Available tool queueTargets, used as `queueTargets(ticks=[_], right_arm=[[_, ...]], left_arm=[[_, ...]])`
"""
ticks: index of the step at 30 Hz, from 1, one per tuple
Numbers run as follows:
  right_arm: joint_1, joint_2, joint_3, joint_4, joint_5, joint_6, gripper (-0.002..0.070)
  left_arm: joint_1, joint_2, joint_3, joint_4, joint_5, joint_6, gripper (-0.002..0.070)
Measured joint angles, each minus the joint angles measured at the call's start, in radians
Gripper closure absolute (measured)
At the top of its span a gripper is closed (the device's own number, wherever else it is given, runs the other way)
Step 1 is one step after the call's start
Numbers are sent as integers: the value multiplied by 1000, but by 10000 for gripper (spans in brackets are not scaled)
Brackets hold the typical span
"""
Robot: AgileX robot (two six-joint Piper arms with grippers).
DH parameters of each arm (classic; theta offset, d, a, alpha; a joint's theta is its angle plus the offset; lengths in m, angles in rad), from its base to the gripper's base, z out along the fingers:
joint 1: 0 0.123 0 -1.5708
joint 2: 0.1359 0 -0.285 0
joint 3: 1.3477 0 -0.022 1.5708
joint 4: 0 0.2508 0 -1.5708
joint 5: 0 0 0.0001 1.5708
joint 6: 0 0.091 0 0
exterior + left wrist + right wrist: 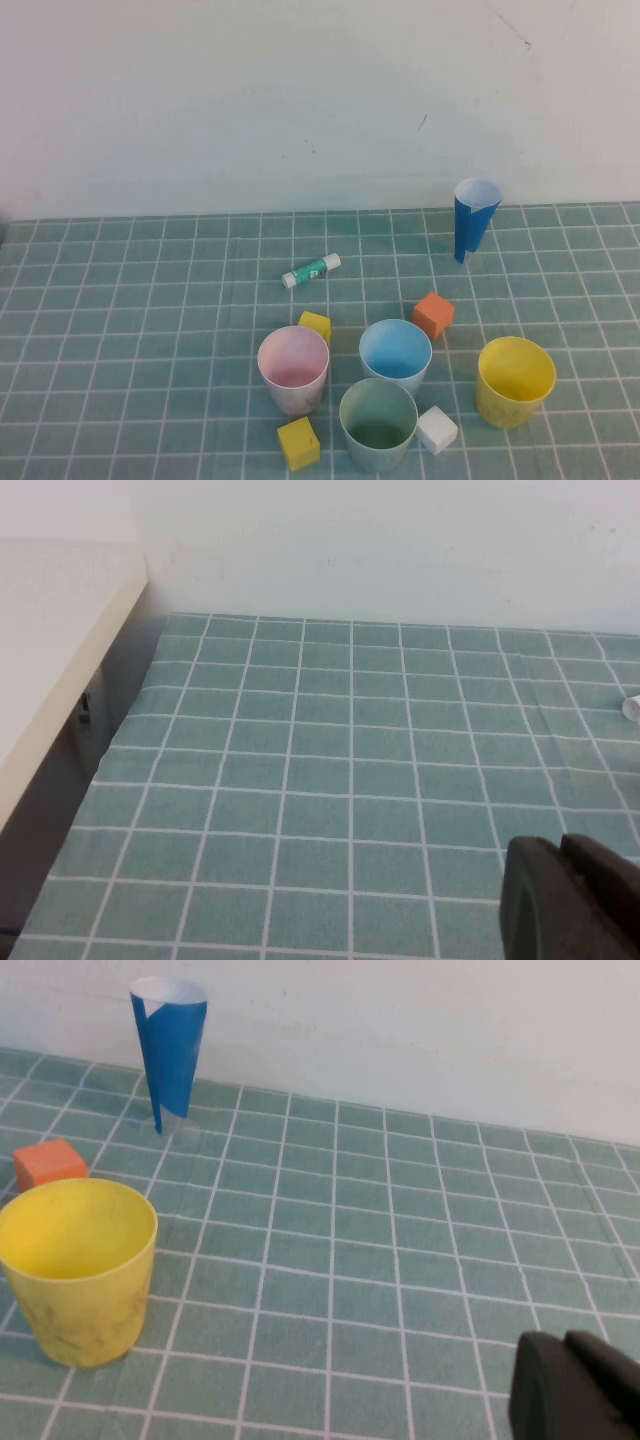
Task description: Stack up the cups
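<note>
Green cup (378, 424): nearest the camera's edge of the table, upright, mouth up; white cube (437, 430) just beside it, yellow cube (298, 443) near on the other side.
Pink cup (293, 369): upright, left of the green one; second yellow cube (315, 325) close behind it.
Blue cup (395, 354): upright, just behind the green cup; orange cube (433, 314) near its far right.
Yellow cup (515, 381): upright, apart to the right, nearest the right arm's side.
Stacking state: none nested yet; all four stand singly, mouths open upward, ready to receive one another.
Blue paper cone (473, 218): stands far back by the wall, clear of the cups.
Glue stick (310, 270): lies on its side, mid-table.
Tablecloth (120, 330): green grid.
Left gripper (570, 900): jaws pressed together, empty, over bare cloth well left of the cups; reads as parked.
Right gripper (575, 1390): jaws pressed together, empty, high at the right, yellow cup ahead of it; likely the first to reach.
</note>
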State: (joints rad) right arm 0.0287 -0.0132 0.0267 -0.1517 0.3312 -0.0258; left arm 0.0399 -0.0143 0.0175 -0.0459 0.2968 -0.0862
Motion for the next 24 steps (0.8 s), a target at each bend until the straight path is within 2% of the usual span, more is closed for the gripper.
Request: queueTargets(ticks=[9, 14, 18, 22, 24], right_arm=[[0, 0, 0, 0, 0, -2, 679], [0, 0, 0, 0, 0, -2, 679], [0, 0, 0, 0, 0, -4, 679], [0, 0, 0, 0, 0, -4, 679], [0, 0, 0, 0, 0, -4, 679]], left_arm=[[0, 0, 0, -31, -1, 0, 678], [0, 0, 1, -165, -9, 0, 678], [0, 0, 2, -391, -58, 0, 678], [0, 0, 2, -761, -167, -6, 678], [0, 0, 2, -891, -205, -8, 678]])
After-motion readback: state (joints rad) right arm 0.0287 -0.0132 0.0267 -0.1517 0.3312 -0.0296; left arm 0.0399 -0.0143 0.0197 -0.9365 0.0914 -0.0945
